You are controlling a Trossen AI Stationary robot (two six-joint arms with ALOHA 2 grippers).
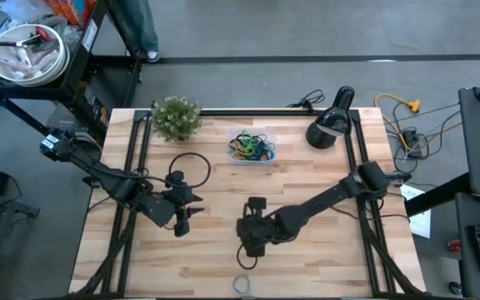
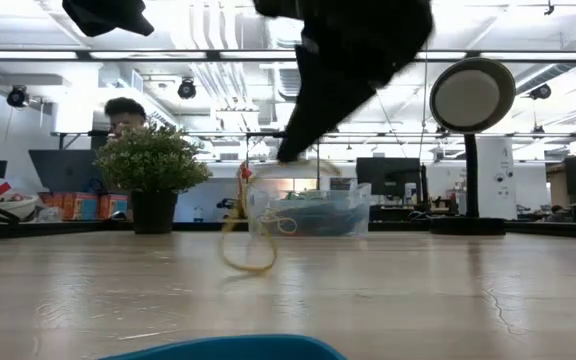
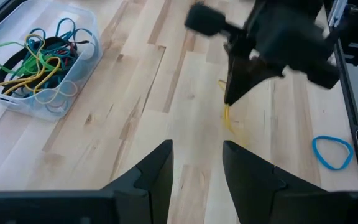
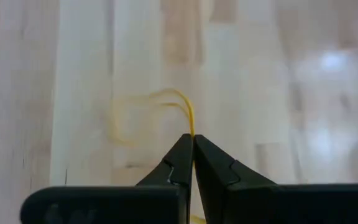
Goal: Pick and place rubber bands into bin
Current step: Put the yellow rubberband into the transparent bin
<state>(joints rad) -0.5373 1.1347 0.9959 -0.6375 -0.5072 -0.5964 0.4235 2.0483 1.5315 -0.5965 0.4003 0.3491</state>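
With its fingers pinched shut on a thin yellow rubber band (image 4: 188, 115), the right gripper (image 4: 192, 142) should rise clear before crossing to the clear plastic bin (image 1: 252, 156).

We're standing in an open lab-office: monitors (image 2: 383, 175) glowing along the back desks, exposed ceiling ducts (image 2: 218, 30) running overhead, cables (image 1: 402, 125) trailing across grey floor.

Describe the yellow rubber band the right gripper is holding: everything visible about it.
The thin yellow rubber band is a floppy, stretchy-looking loop pinched between the shut fingertips of the right gripper. It dangles below them, blurred by motion, above the light wooden table; whether its lowest curve touches the wood cannot be told. It hangs at mid-table, short of the small clear plastic bin of coloured bands. Nothing else touches it.
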